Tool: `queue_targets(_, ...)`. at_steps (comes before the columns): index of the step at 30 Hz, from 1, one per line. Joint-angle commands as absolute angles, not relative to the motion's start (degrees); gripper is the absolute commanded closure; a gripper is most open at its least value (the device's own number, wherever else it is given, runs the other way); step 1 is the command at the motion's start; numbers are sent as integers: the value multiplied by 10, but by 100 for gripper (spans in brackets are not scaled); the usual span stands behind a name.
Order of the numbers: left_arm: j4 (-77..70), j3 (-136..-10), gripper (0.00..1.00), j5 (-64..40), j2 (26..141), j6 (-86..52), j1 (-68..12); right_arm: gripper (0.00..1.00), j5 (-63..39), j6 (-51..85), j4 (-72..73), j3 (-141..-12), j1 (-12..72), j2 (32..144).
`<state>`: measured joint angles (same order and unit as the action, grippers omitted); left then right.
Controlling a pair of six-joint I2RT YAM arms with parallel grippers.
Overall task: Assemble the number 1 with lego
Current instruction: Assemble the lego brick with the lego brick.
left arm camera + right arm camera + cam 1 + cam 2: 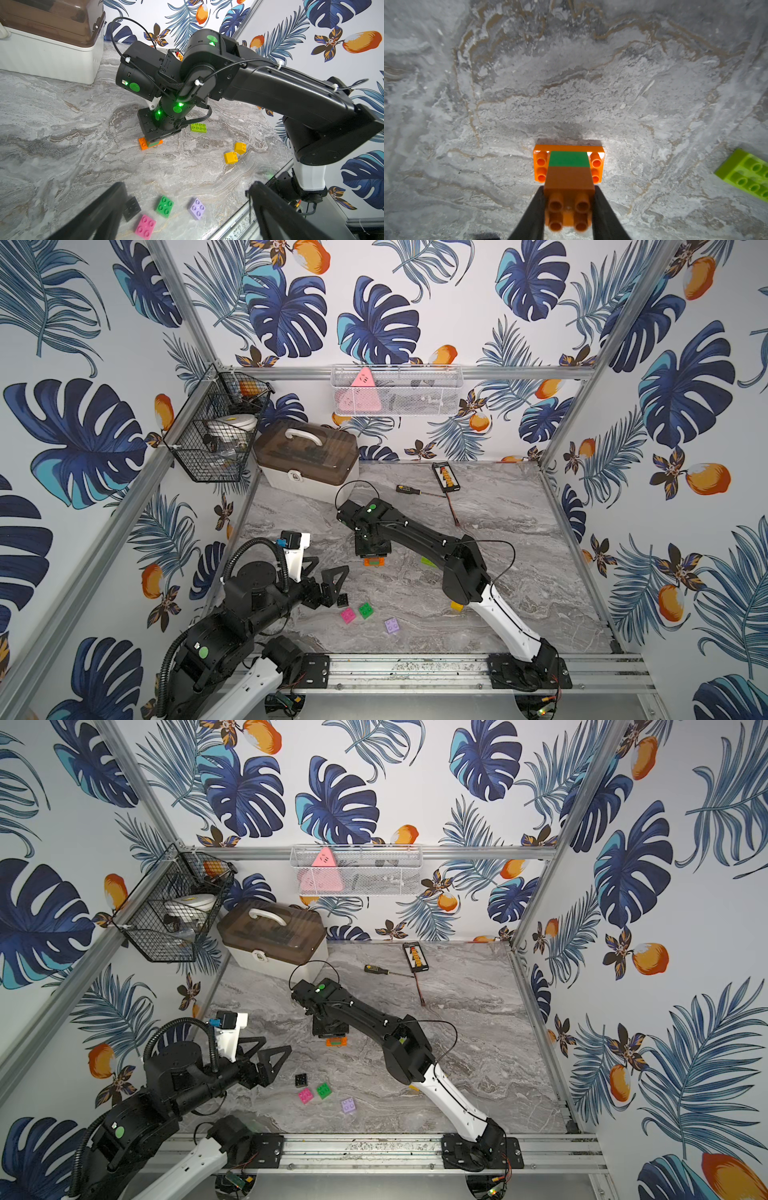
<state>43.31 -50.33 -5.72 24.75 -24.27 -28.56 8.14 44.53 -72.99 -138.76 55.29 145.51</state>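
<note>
1. Orange long brick (568, 148) lies flat on the marble table (571, 83), directly under the right gripper (569, 188).
2. On its middle studs sits the green middle brick (569, 159), and a brown brick (569, 178) sits on top of that. Orange studs show on both sides of the stack.
3. The right gripper points down, its jaws clamped on two opposite sides of the brown brick.
4. A lime long brick (747, 174) lies flat near that gripper, off to one side and apart from the stack.
5. The left gripper (186, 185) hangs with its jaws spread wide and nothing between them, well apart from the stack.
6. Just ahead of its fingers lie four loose square bricks: a black brick (132, 208) beside one finger, then a pink brick (145, 226), a loose green brick (165, 206) and a lilac brick (196, 208).
7. Two yellow bricks (230, 158) sit just beside each other, farther ahead of the left gripper, near the right arm.
</note>
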Motion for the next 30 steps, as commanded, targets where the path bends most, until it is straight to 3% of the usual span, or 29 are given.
queue_targets(1, 424, -507, 1, -55, 249, -238, -284, 77, 101, 436, -750, -1380, 553, 1470)
queue_targets(6, 425, -507, 1, -54, 250, -239, -284, 75, 105, 430, -756, -1391, 553, 1478)
queue_targets(15, 424, -508, 1, -54, 252, -238, -285, 39, 109, 438, -737, -1375, 552, 1435)
queue_targets(25, 423, -507, 1, -60, 258, -239, -284, 32, 117, 451, -725, -1337, 553, 1360)
queue_targets(30, 422, -509, 1, -68, 265, -237, -284, 33, 95, 459, -663, -1156, 553, 1221)
